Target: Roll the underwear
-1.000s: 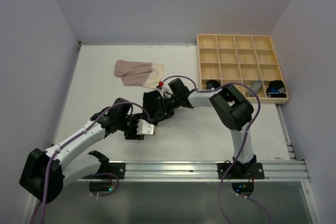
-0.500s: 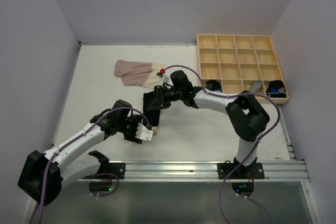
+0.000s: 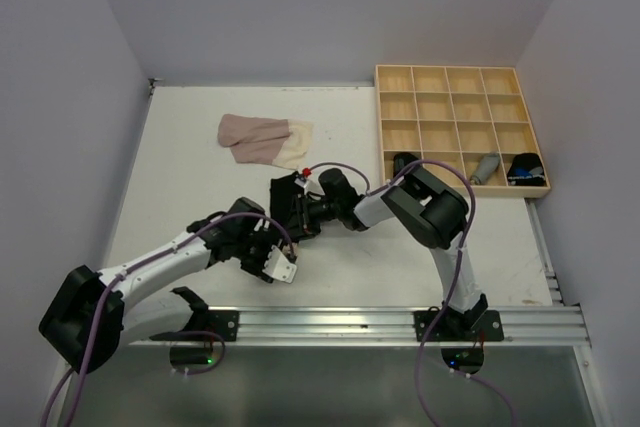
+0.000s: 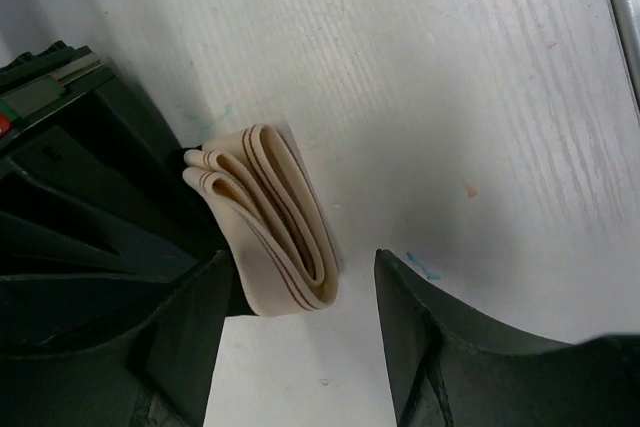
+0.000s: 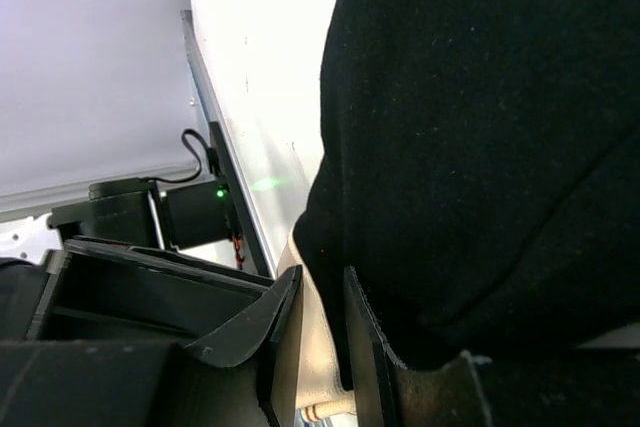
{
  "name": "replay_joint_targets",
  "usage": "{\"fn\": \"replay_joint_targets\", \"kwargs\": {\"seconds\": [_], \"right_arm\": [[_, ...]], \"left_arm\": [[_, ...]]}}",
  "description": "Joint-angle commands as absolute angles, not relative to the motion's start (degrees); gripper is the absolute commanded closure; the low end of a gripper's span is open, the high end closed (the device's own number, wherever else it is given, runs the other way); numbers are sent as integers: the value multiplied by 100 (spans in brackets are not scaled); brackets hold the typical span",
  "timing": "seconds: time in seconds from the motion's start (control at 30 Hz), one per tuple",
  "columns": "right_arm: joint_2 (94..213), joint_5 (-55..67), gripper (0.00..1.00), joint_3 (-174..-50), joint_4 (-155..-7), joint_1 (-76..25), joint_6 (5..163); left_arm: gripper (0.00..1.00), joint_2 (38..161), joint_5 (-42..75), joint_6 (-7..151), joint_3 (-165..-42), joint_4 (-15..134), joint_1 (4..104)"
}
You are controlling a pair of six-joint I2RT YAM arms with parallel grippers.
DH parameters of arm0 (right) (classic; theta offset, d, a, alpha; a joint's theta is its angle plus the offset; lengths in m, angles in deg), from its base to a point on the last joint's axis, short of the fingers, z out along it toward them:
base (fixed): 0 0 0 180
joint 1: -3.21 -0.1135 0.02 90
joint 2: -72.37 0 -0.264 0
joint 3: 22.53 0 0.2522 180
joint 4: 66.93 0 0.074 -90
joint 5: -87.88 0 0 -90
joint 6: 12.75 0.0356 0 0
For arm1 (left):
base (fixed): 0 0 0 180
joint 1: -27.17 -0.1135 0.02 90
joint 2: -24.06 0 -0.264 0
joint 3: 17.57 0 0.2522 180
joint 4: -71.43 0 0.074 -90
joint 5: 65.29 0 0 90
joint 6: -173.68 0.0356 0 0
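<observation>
The black underwear [image 3: 284, 194] lies bunched at mid-table, and my right gripper [image 3: 299, 213] is shut on its near edge. In the right wrist view the black cloth [image 5: 480, 147] fills the right half of the frame, its beige inner side [image 5: 318, 347] pinched in my right gripper [image 5: 320, 287]. In the left wrist view a folded beige band of that garment [image 4: 268, 222] hangs just ahead of my open left gripper [image 4: 300, 347], close to the left finger [image 4: 185, 342] and not gripped. Seen from above, my left gripper [image 3: 280, 265] sits just below the right one. A pale beige-pink underwear [image 3: 264, 139] lies flat behind.
The light wooden tray [image 3: 460, 75] stands at the back right. Its front row holds a dark roll [image 3: 405, 162], a grey roll [image 3: 486, 167] and a dark bundle [image 3: 525, 167]. The metal rail [image 3: 400, 325] runs along the near table edge.
My right gripper has narrowed onto the black underwear and its elbow has folded back toward the left. My left gripper has drifted slightly down, still close to the garment.
</observation>
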State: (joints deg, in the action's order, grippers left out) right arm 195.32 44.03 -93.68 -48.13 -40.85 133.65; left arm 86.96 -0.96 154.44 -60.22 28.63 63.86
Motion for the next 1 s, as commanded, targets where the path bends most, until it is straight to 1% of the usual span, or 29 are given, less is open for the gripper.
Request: {"fn": "replay_joint_targets", "kwargs": {"seconds": [0.0, 0.27, 0.37, 0.4, 0.47, 0.5, 0.57, 0.6, 0.67, 0.7, 0.77, 0.8, 0.83, 0.87, 0.9, 0.97], "right_arm": [[19928, 4016, 71, -9131, -4878, -4091, 13271], [20077, 4113, 71, -9069, -4834, -4091, 13263], [20086, 4130, 71, -9052, -4870, -4083, 13245], [20095, 4130, 71, -9043, -4861, -4091, 13245], [20112, 4139, 71, -9052, -4861, -4083, 13245], [20104, 4139, 72, -9061, -4861, -4091, 13253], [20060, 4139, 72, -9069, -4878, -4083, 13245], [20025, 4148, 72, -9061, -4878, -4091, 13227], [19788, 4104, 71, -9043, -4896, -4074, 13105], [19639, 4060, 69, -8973, -4887, -4048, 13043], [19095, 3955, 65, -8911, -5018, -3986, 12772], [18893, 3859, 58, -8903, -5158, -3864, 12631], [18699, 3805, 54, -8911, -5482, -3802, 12464], [18245, 3744, 48, -8920, -5702, -3732, 12071], [18032, 3543, 34, -8990, -5974, -3592, 11841], [17375, 3244, 25, -9104, -6967, -3494, 11079]], "left_arm": [[38, 8857, 10, 15733, -5868, 3314, 6505], [48, 9226, 466, 15848, -5357, 4104, 6567], [56, 9244, 616, 15935, -5208, 4246, 6567], [61, 9244, 651, 15936, -5173, 4289, 6567], [66, 9270, 730, 15953, -5172, 4220, 6576], [76, 9314, 748, 15901, -5198, 4098, 6576], [84, 9384, 739, 15813, -5321, 3887, 6576], [92, 9472, 731, 15691, -5470, 3668, 6576], [98, 9586, 626, 15541, -5672, 3430, 6576], [100, 9691, 556, 15462, -5882, 3107, 6576], [100, 9771, 319, 15400, -6077, 2789, 6576], [100, 9832, 239, 15382, -6269, 2474, 6576], [100, 9868, 169, 15356, -6349, 2340, 6576], [100, 9912, 20, 15338, -6446, 2200, 6567], [100, 10034, -42, 15312, -6542, 1920, 6567], [100, 10192, -296, 15303, -6859, 1628, 6549]]}}
